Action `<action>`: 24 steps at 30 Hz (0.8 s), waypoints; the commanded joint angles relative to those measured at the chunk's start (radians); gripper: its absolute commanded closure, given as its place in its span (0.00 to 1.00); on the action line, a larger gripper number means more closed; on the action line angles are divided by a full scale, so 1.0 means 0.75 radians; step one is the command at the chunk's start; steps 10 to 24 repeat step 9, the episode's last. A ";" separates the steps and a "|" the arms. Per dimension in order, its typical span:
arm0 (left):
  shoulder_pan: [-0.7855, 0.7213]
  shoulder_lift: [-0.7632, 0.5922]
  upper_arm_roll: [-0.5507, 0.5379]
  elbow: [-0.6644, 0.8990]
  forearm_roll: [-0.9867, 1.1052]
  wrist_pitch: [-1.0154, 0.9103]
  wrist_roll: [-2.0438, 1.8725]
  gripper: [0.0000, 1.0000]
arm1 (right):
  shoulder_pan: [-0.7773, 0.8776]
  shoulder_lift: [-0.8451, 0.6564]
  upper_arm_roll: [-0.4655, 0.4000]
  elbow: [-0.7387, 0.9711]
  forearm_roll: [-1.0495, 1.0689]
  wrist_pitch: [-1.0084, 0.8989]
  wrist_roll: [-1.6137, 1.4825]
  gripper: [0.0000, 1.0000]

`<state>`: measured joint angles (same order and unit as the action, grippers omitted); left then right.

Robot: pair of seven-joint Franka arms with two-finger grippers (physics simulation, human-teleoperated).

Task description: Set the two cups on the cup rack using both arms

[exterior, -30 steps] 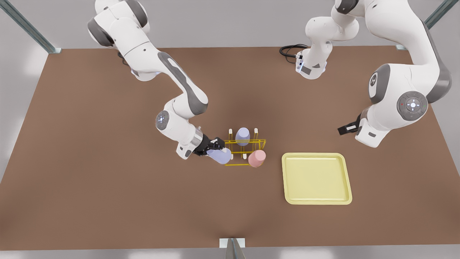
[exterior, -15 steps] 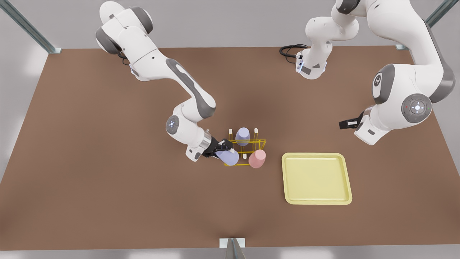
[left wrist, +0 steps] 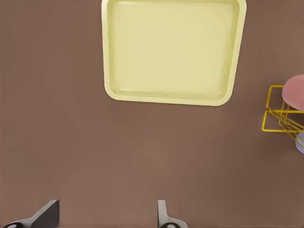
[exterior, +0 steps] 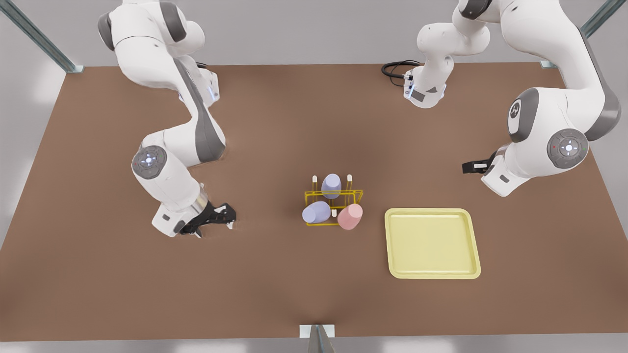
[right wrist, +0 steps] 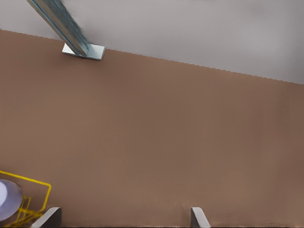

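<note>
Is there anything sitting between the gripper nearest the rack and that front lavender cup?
Nothing visible. Only bare table lies between the right gripper, open at the front view's left, and the lavender cup, which already sits on the cup rack.

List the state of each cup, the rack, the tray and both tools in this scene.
Back lavender cup: seated on the cup rack.
Front lavender cup: on the rack, tilted, no tool touching it.
Pink cup: on the rack, tilted.
Cup rack: standing on the table.
Tray: flat on the table, beside the rack.
Right tool: open, holding nothing, apart from the rack.
Left tool: open, holding nothing, waiting near the tray.
</note>
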<state>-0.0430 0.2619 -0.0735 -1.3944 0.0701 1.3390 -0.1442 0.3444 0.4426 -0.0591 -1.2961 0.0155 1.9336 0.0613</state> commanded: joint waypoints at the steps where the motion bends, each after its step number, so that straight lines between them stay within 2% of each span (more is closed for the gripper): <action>1: 0.000 -0.002 0.000 0.000 0.001 -0.002 0.076 0.00 | -0.038 -0.075 -0.026 0.063 -0.258 -0.703 0.055 0.00; 2: 0.000 -0.002 0.000 0.000 0.001 -0.002 0.076 0.00 | -0.175 -0.185 0.001 0.037 -0.164 -0.701 0.055 0.00; 4: 0.000 -0.002 0.000 0.000 0.001 -0.002 0.076 0.00 | -0.394 -0.343 0.189 -0.039 -0.158 -0.682 0.055 0.00; 6: 0.000 -0.002 0.000 0.000 -0.016 -0.008 0.076 0.00 | -0.408 -0.502 0.218 -0.231 -0.160 -0.603 0.049 0.00; 24: 0.006 -0.010 0.000 0.008 -0.030 -0.032 0.076 0.00 | -0.431 -0.525 0.226 -0.274 -0.154 -0.568 0.051 0.00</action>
